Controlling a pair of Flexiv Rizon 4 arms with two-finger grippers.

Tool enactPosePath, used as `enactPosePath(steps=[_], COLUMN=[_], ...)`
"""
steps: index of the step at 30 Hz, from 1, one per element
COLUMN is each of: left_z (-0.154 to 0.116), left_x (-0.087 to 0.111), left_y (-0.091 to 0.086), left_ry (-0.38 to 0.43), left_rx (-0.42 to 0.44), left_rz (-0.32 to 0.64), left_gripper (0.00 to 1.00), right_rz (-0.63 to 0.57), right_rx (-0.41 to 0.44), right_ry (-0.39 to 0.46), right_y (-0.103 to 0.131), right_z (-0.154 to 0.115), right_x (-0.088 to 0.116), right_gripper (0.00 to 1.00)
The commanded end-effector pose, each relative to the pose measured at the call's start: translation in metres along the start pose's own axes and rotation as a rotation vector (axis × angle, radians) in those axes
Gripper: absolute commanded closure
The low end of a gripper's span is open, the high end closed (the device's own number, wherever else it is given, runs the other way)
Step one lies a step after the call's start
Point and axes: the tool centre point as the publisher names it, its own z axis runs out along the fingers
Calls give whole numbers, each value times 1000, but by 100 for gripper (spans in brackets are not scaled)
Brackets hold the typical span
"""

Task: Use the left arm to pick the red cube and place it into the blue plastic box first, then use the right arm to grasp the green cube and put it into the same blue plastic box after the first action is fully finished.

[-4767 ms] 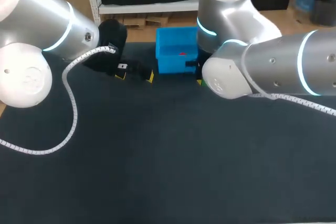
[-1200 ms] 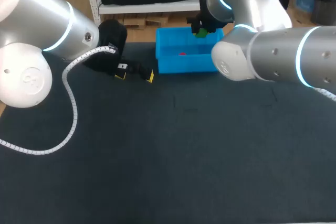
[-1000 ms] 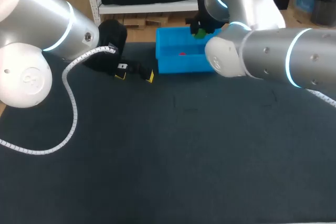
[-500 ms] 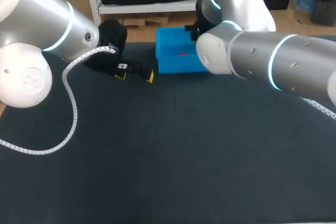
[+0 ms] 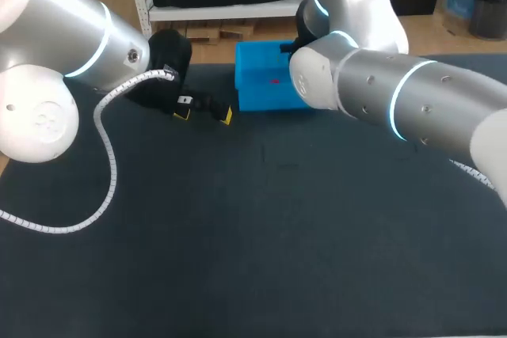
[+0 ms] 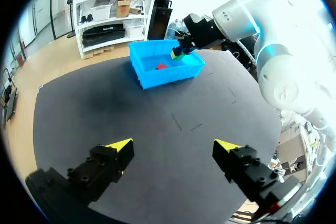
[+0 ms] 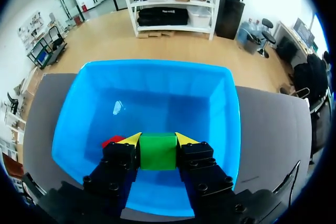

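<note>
the left arm (image 5: pixel 71 37) comes in from the left edge of the head view, and the left gripper (image 5: pixel 204 114) sits in the upper left of the frame, well above the dark table (image 5: pixel 238 235) and just left of the blue box (image 5: pixel 261 99). its two yellow-tipped fingers stand wide apart with nothing between them. the blue box stands at the upper middle of the frame, near the table's far edge, and the red cube (image 5: pixel 275 81) lies on its floor. the right arm (image 5: pixel 396 104) enters from the right side and bends across the upper middle, covering the right part of the box. in the right wrist view the right gripper (image 7: pixel 158 139) hangs over the open box, with both fingers pressed against opposite sides of the green cube (image 7: pixel 157 151), which sits level between the yellow tips. the red cube shows partly from behind one finger, down inside the box. in the left wrist view the box is well ahead of the spread fingers, and the green cube is held above the box's far side.
</note>
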Motion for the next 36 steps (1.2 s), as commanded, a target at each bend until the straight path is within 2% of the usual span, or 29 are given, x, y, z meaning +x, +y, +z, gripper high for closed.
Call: enactPosePath(steps=[1, 2, 3, 4, 11, 23, 28, 36], left_z=[0, 0, 0, 0, 0, 0, 0, 0], left_x=[0, 0, 0, 0, 0, 0, 0, 0], left_y=[1, 1, 1, 1, 1, 1, 1, 1], left_ry=[-2, -2, -2, -2, -2, -2, -2, -2], left_rx=[6, 6, 6, 6, 6, 6, 6, 6], left_rz=[2, 2, 2, 2, 2, 2, 2, 2], left_gripper=[0, 0, 0, 0, 0, 0, 0, 0], right_rz=[-2, -2, -3, -4, 0, -4, -14, -5], right_rx=[-2, -1, -1, -1, -15, -40, -53, -75], right_ry=[32, 33, 33, 34, 2, -43, -63, -85], right_y=[1, 2, 2, 2, 5, 16, 19, 16], right_z=[6, 6, 6, 6, -14, -77, -104, -139], right_x=[-9, -9, -9, -9, -13, -13, 1, 36], right_gripper=[56, 22, 5, 0, 0, 0, 0, 0])
